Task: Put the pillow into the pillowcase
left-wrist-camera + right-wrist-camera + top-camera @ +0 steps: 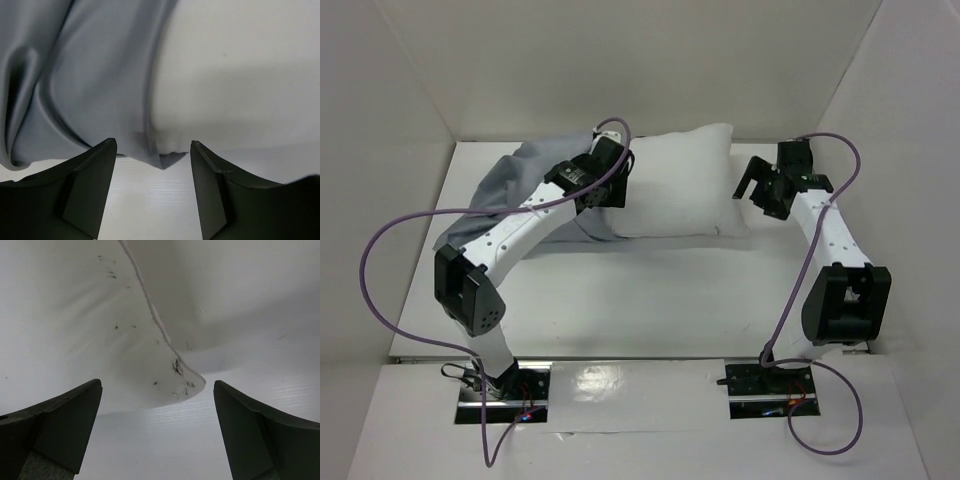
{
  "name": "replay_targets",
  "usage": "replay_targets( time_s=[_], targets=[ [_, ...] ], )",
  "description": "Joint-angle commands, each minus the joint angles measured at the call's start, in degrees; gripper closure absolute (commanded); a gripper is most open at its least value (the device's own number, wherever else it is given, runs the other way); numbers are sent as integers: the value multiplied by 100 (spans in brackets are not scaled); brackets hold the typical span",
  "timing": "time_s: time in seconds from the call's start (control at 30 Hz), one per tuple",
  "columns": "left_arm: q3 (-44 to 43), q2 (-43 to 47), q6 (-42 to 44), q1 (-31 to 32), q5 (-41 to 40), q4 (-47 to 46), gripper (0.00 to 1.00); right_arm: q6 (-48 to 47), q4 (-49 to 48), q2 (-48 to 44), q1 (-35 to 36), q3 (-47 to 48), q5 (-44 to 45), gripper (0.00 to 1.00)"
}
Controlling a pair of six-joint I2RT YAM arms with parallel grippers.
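Lying touching on 1 table [650, 290]: 1 pillow [682, 180], 1 pillowcase [512, 178].

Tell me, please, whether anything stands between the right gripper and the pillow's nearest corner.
Nothing visible does. The right gripper has its jaws open, and the pillow's seamed corner lies directly ahead of them, with only the table surface showing in between.

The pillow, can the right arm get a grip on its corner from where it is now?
Probably yes. The right gripper stands open with a seamed corner of the pillow just ahead between its fingers, and nothing lies between them; the pillowcase sits at the other end.
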State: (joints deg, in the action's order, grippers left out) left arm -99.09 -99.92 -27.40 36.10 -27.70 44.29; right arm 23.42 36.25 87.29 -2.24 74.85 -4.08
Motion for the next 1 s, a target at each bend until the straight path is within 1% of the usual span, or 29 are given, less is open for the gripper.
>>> replay_targets(
  time_s=[0.0, 0.13, 0.2, 0.27, 0.3, 0.33, 0.37, 0.4, 0.43, 0.47, 0.5, 0.53, 0.57, 0.6, 0.63, 0.67, 0.7, 0.73, 0.77, 0.8, 0.83, 0.87, 0.9, 0.93, 0.97],
  targets=[
    [-137, 8, -283, -15, -472, -184, 27, -110, -294, -177, -48, -198, -164, 0],
    [-268, -334, -284, -129, -771, -184, 27, -57, -425, -124, -48, -199, -164, 0],
    [-522, -684, -284, -269, -772, -184, 27, -4, -548, -10, -110, -199, -339, 0],
    [-760, -923, -354, -401, -824, 17, 27, -4, -618, 165, -110, -147, -462, 0],
    [-926, -1020, -354, -402, -824, 18, 32, 48, -724, 166, -110, -146, -515, 0],
    [-980, -1143, -354, -471, -763, 88, 40, 49, -794, 236, -110, -146, -515, 0],
    [-1059, -1144, -354, -472, -763, 88, 49, 49, -952, 341, -110, -146, -724, 0],
    [-1060, -1144, -354, -472, -606, 88, 60, 49, -1040, 403, -110, -146, -848, 0],
    [-1156, -1196, -293, -472, -535, 88, 80, 49, -1128, 482, -110, -146, -980, 0],
    [-1226, -1197, -205, -472, -439, 88, 90, 49, -1216, 700, -110, -146, -1277, 0],
    [-1297, -1197, -144, -472, -325, 88, 97, 49, -1286, 815, -110, -146, -1480, 0],
    [-1428, -1249, 14, -472, 7, 19, 100, -4, -1505, 938, -110, -146, -1691, 0],
    [-1481, -1249, 102, -402, 167, -34, 100, -4, -1663, 1053, -110, -146, -1910, 3],
    [-1621, -1249, 190, -323, 334, -87, 100, 74, -1970, 1271, -110, -216, -2417, 12],
    [-1727, -1249, 321, -236, 858, -148, 100, 127, -2155, 1360, -14, -216, -2736, 26],
    [-1884, -1310, 514, -113, 1107, -149, 100, 319, -2314, 1431, 222, -295, -2991, 65],
    [-2086, -1476, 594, 184, 1370, -149, 100, 469, -2437, 1432, 381, -295, -3255, 83],
    [-2628, -1608, 595, 335, 1695, -149, 100, 671, -2743, 1432, 556, -295, -3310, 98],
    [-2946, -1766, 674, 485, 2464, -149, 100, 1195, -3042, 1327, 941, -522, -3380, 100],
    [-3254, -2090, 605, 747, 2837, -149, 100, 1470, -3419, 1022, 1136, -663, -3485, 100],
    [-3762, -2258, 604, 871, 3250, -149, 100, 1733, -4058, 827, 1330, -821, -3399, 100],
    [-4028, -2425, 604, 986, 4011, -149, 100, 1928, -4273, 634, 1505, -1075, -3285, 100],
    [-4266, -2558, 482, 1065, 3888, -36, 100, 2104, -4336, 449, 1716, -1208, -3162, 100],
    [-4337, -2559, 481, 1066, 4087, -35, 100, 2105, -4337, 47, 1718, -1349, -2891, 100],
    [-4060, -2428, 481, 1005, 4628, -191, 100, 2105, -4285, -114, 1718, -1559, -2784, 100]
  ],
)
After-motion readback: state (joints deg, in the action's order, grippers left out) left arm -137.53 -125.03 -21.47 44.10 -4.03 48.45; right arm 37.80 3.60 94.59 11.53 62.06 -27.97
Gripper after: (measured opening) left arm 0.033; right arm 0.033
